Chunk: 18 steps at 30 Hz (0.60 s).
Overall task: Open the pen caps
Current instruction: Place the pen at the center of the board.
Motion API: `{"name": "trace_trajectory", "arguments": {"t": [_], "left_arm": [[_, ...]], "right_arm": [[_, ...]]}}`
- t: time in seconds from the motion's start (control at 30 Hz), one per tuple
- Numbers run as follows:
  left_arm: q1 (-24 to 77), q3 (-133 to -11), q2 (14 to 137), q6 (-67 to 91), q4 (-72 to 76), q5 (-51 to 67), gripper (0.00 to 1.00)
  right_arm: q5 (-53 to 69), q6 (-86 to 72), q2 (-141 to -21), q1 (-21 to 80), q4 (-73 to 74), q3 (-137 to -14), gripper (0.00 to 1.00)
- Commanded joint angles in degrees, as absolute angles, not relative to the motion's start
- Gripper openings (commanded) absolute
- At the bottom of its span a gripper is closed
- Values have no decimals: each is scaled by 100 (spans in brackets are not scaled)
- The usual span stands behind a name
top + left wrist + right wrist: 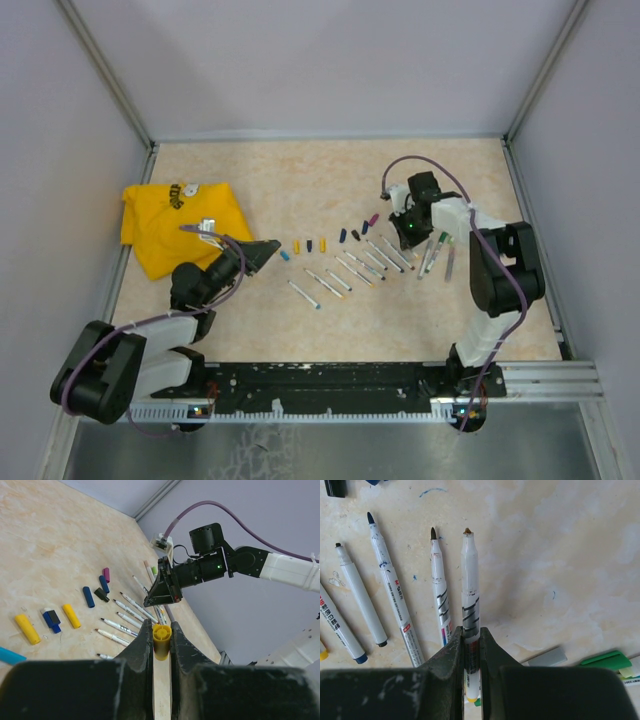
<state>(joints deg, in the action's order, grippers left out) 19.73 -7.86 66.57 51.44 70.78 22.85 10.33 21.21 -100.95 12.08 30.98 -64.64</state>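
Observation:
My left gripper is shut on a yellow pen cap and holds it above the table; in the top view it sits left of the cap row. Loose caps lie in a line: light blue, yellow, blue-black, yellow, blue, black, blue, magenta. My right gripper is shut on an uncapped whitish pen barrel, tip pointing away, low over the table. Uncapped pens lie in a row between the arms.
A crumpled yellow cloth lies at the left. Several pens, one with a green cap, lie right of my right gripper. A grey cap and a green cap lie near the right fingers. Walls enclose the table.

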Motion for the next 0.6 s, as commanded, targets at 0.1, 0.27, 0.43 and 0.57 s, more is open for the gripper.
{"name": "trace_trajectory", "arguments": {"t": [0.1,0.27,0.43,0.57], "left_arm": [[1938,-794,6697,5180,7344,2435,0],[1940,-798,6707,5180,7348,2443,0],[1942,-807,6741,5218,7391,2477,0],[1942,-806,6741,5217,7392,2489,0]], "right_arm": [[1037,2059,-10151,1151,3049,-6740,0],[1062,2059,-10168,1149,3045,-6741,1],[1099,2048,-10223,1151,3067,-6754,1],[971,2045,-10298,1151,3106,-6783,2]]}}
